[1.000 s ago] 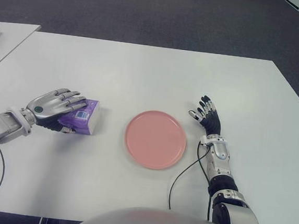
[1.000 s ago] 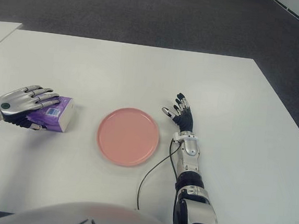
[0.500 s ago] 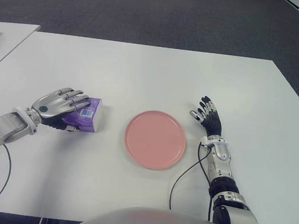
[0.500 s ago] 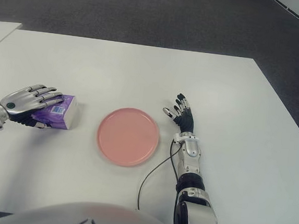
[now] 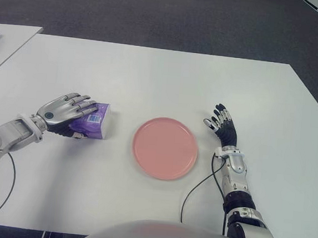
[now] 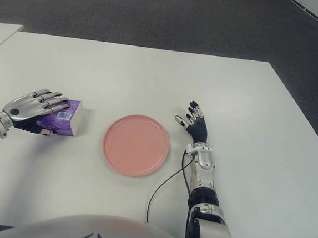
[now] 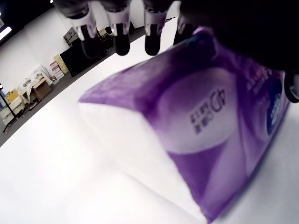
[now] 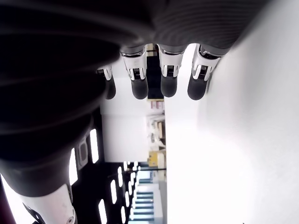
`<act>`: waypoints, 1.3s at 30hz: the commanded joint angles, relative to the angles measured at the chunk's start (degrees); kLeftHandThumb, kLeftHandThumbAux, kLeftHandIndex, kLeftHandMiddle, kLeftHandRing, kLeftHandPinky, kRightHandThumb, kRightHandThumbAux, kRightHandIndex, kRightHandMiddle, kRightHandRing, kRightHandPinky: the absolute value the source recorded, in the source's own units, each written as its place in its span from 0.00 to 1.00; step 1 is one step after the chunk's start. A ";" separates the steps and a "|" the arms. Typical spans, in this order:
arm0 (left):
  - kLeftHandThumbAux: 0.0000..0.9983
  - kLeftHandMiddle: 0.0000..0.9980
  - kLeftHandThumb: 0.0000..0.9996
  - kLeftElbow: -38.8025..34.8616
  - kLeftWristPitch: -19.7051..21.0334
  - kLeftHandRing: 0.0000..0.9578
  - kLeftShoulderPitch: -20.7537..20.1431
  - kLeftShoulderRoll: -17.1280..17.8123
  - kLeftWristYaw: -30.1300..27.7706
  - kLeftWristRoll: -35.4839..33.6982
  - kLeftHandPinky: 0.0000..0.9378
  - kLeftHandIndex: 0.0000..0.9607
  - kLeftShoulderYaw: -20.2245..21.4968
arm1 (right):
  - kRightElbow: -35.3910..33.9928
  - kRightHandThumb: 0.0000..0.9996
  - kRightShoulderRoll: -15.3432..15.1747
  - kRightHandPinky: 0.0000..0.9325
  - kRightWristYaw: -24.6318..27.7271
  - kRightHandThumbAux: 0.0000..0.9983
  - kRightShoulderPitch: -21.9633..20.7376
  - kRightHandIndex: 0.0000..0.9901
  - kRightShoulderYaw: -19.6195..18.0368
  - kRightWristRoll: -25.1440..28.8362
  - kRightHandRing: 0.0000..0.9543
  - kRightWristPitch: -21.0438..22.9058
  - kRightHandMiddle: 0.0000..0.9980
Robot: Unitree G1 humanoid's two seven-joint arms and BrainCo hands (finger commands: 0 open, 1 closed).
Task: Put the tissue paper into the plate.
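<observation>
Holding: the left hand [image 5: 65,112] was at the left middle of the eye view, its fingers [image 7: 118,29] open over the top of the tissue pack [image 5: 91,121], so it was not yet closed on the pack.
Pack: purple with one white end, it was left of the plate [image 5: 165,148], near it but apart; whether it was touching the table [image 5: 151,79] or just lifted, I could not tell.
Plate: pink and with nothing in it, it sat at the middle of the frame, so the task was not yet done.
Right hand: the right hand [image 5: 222,127] showed just right of the plate, fingers spread and holding nothing.
Risk, slip: the hand had come to the pack mostly from the left, with no grip yet, and the soft wrapper could give way, so the pack could slide out on the way to the plate.
Risk, plate: a low carry could knock the near rim and push the plate toward the right hand.
Risk, release: an early opening of the fingers could leave the pack on the rim or on the table.
</observation>
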 commanded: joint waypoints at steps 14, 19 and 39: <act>0.23 0.00 0.29 5.57 -0.95 0.00 -0.93 -2.48 1.30 1.04 0.00 0.00 -4.96 | -0.94 0.00 0.70 0.04 -0.37 0.80 4.19 0.00 0.82 0.09 0.00 8.09 0.00; 0.22 0.00 0.31 6.76 0.38 0.00 -1.21 -3.24 3.13 1.95 0.00 0.00 -5.71 | -1.66 0.00 0.56 0.02 -0.37 0.77 4.53 0.00 1.26 -0.33 0.00 8.17 0.00; 0.67 0.67 0.71 21.06 6.65 0.71 -8.82 -11.89 32.96 6.20 0.76 0.44 -10.90 | -3.28 0.05 1.42 0.05 -2.18 0.78 4.31 0.00 1.27 0.84 0.00 10.87 0.01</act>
